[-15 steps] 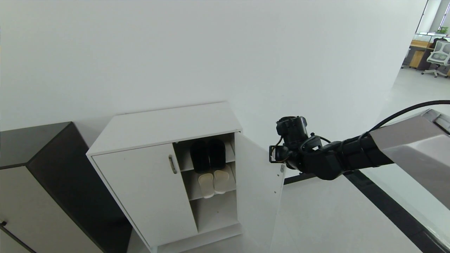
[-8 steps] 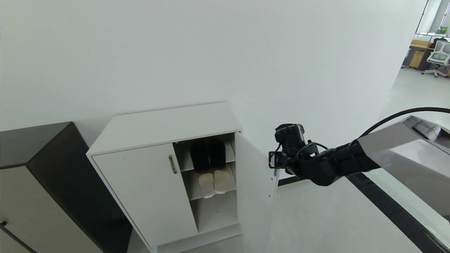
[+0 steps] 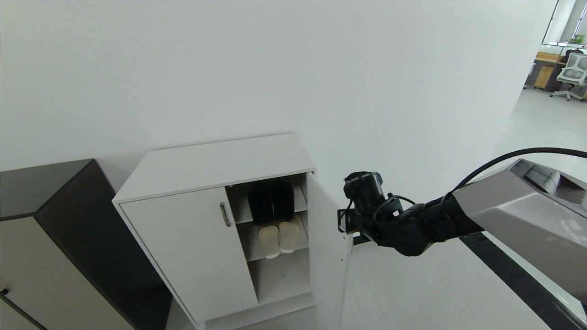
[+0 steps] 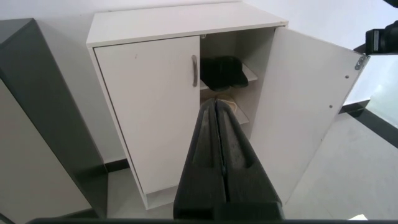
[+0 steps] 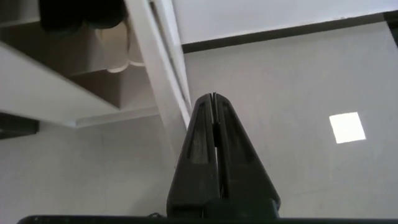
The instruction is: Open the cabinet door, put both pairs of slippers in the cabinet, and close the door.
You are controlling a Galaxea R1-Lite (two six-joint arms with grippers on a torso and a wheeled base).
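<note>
The white cabinet (image 3: 215, 165) has its left door (image 3: 192, 247) closed and its right door (image 3: 328, 247) standing partly open. Black slippers (image 3: 271, 201) lie on the top shelf, beige slippers (image 3: 278, 237) on the shelf below. My right gripper (image 3: 341, 222) is shut, empty, and sits against the outer face of the right door near its free edge. From the right wrist, the shut gripper (image 5: 213, 98) points along the door edge (image 5: 165, 62). My left gripper (image 4: 216, 104) is shut and empty, held back in front of the cabinet, partly hiding the beige slippers (image 4: 239, 109).
A dark cabinet (image 3: 55, 220) stands a little to the left of the white one. A black floor strip (image 3: 504, 266) runs along the right. Open floor lies in front of the cabinet. An office chair (image 3: 571, 73) is far off at the right.
My right arm has moved left, and the right door has swung with it, narrowing the opening. The slippers and left door have not moved.
</note>
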